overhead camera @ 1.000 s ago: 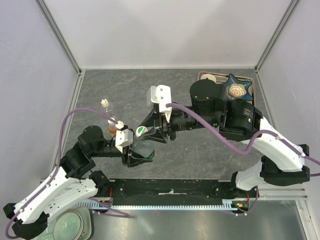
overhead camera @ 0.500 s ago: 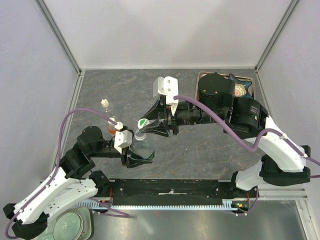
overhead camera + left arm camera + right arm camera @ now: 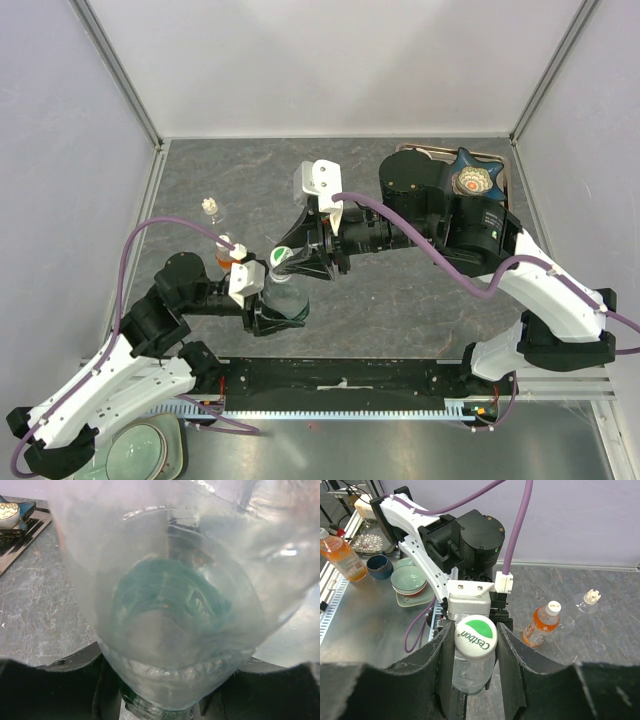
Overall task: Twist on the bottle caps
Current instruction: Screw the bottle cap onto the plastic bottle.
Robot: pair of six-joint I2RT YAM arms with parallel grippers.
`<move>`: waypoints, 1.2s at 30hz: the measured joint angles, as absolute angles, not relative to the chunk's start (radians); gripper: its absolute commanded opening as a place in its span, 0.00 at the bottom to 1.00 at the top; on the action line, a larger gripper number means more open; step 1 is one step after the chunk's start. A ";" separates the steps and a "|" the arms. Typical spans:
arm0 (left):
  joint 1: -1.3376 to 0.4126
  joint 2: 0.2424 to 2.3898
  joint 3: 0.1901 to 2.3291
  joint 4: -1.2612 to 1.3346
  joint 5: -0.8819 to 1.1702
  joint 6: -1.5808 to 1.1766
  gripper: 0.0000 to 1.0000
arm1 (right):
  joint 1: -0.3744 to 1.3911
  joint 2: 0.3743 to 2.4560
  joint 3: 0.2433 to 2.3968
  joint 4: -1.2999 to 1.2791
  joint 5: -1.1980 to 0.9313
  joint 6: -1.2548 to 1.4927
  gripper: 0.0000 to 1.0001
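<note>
My left gripper (image 3: 272, 312) is shut on the clear bottle with the green label (image 3: 285, 300) and holds it upright; its body fills the left wrist view (image 3: 180, 620). My right gripper (image 3: 475, 630) is shut on a white bottle cap with a green patch (image 3: 476, 636), which sits slightly tilted on that bottle's neck (image 3: 470, 672); it also shows in the top view (image 3: 283, 257). The orange bottle (image 3: 228, 257), capped, stands just left, also in the right wrist view (image 3: 540, 625). The tiny clear bottle (image 3: 210, 208) stands farther back left.
A dark tray (image 3: 500, 165) with a blue star-shaped dish (image 3: 474, 179) sits at the back right. Off the table's near edge are stacked bowls (image 3: 409, 580), a blue cup (image 3: 379, 566) and another orange bottle (image 3: 340, 552).
My right wrist has turned back and forth with the cap at the bottle's mouth. The left arm and the bottle have stayed put.
</note>
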State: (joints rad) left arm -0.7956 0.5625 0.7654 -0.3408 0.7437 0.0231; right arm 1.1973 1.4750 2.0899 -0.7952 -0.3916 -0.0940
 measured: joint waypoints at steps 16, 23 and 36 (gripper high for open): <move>-0.791 0.555 0.765 -0.339 0.764 0.024 0.30 | 1.177 1.475 2.080 -0.779 -0.479 -0.056 0.48; -0.785 0.552 0.762 -0.338 0.766 0.023 0.30 | 1.167 1.478 2.080 -0.780 -0.511 -0.045 0.41; -0.778 0.551 0.756 -0.341 0.757 0.022 0.26 | 1.160 1.503 2.085 -0.767 -0.506 -0.046 0.17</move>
State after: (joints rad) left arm -0.7784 0.5514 0.7559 -0.3408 0.7574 0.0219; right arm 1.1599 1.5028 2.0850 -0.7670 -0.5064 -0.0460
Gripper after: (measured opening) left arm 0.559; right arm 0.236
